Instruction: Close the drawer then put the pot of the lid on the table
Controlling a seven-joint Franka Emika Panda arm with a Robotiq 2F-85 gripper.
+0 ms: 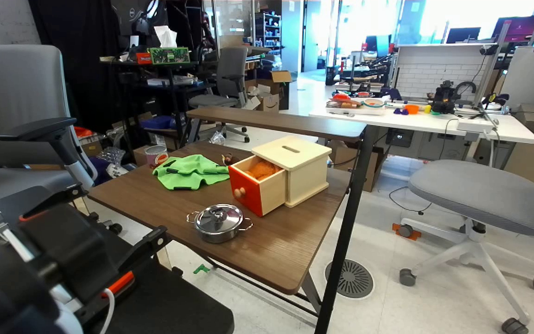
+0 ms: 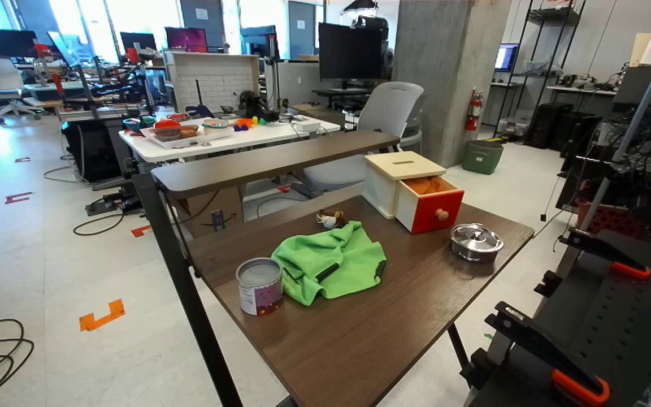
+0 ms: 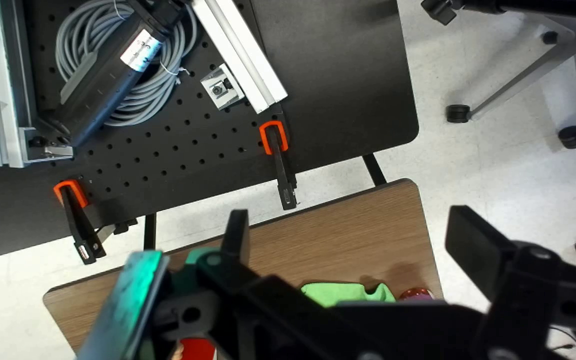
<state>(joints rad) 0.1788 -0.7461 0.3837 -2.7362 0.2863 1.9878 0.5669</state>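
Observation:
The drawer [image 1: 247,191] with its orange-red front and round knob stands pulled out of the pale wooden box [image 1: 311,178]; orange stuff lies inside. It shows likewise in an exterior view [image 2: 438,210], and a bit of red front shows in the wrist view [image 3: 197,349]. The steel pot [image 1: 215,235] stands on the table [image 1: 278,253] in front of the drawer, near the table's edge. The silvery lid [image 1: 219,216] sits on the pot. In the wrist view my gripper [image 3: 353,235] is open and empty, high above the table's edge. The pot is hidden there.
A green cloth [image 2: 331,263], a tin [image 2: 260,288] and a small brown object [image 2: 331,218] lie on the table. A raised shelf [image 1: 276,121] on black legs runs along its back. A black bench [image 3: 348,75] with orange-black clamps [image 3: 280,165] stands alongside.

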